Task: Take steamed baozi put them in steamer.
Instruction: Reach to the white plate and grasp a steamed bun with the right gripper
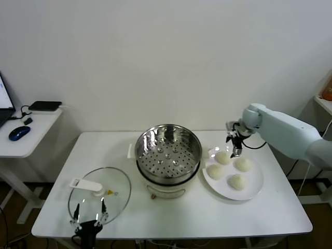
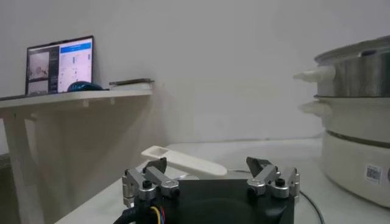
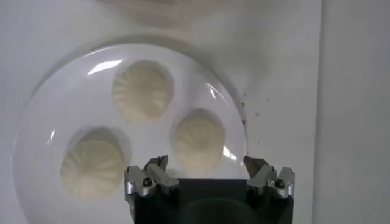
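Four creamy-white baozi lie on a white plate [image 1: 254, 189] to the right of the steamer: one at the back left [image 1: 223, 157], one at the back right [image 1: 243, 164], one at the front left [image 1: 215, 171] and one at the front right [image 1: 237, 181]. The shiny steamer [image 1: 168, 150] stands empty on its white pot base [image 1: 167, 191] at the table's middle. My right gripper [image 1: 236, 151] hangs open just above the plate's back edge. In the right wrist view it [image 3: 206, 164] is open over one baozi [image 3: 197, 141], with two others [image 3: 141, 91] [image 3: 92, 167] farther off. My left gripper [image 1: 89, 210] is open and empty.
A glass lid [image 1: 111, 187] with a white handle [image 1: 86, 185] lies at the table's front left, under my left gripper [image 2: 207, 164]. The left wrist view shows that handle [image 2: 183, 163] and the steamer [image 2: 359, 67]. A side desk [image 1: 26, 140] with a mouse stands at the left.
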